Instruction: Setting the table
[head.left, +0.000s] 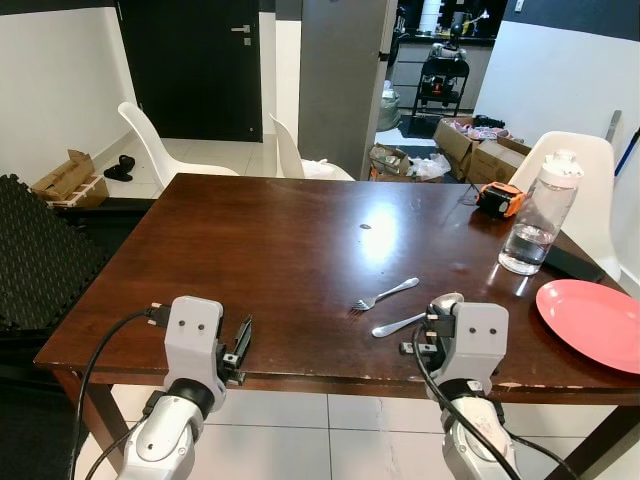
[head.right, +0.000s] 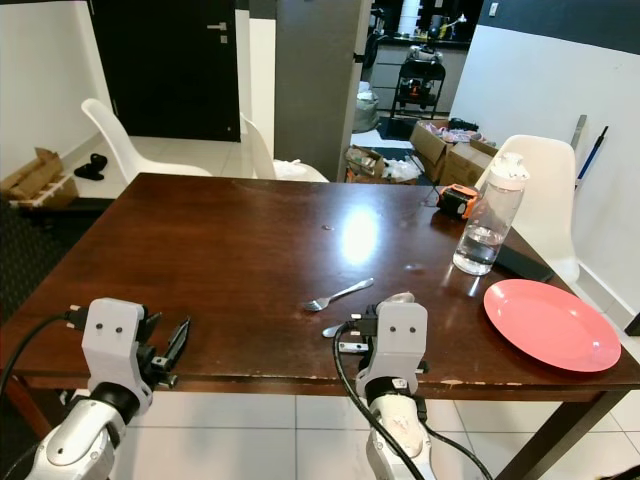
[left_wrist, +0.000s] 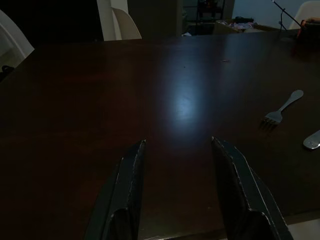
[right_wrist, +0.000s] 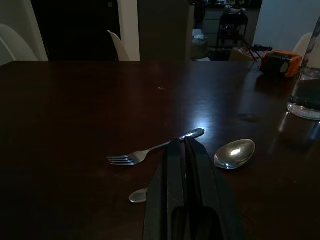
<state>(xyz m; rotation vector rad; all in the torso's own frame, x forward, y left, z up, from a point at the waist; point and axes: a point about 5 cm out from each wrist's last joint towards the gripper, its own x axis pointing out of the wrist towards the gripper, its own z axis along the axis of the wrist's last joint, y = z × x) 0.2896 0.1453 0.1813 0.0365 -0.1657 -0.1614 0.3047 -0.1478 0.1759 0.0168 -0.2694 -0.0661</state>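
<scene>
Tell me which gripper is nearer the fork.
Right. The right gripper hovers just over the spoon by the fork, fingers together; the left gripper sits open near the table's front-left edge, well away.

Fork and spoon on table, plate at right, bottle behind plate

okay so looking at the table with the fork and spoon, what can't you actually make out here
- Spoon: its middle is hidden behind the right gripper in the right wrist view and by that wrist in the head views.
- Pink plate: cut off by the left eye view's right edge.
- Orange device beside the water bottle: too small to identify.
- Fork: dim in the left wrist view.
</scene>
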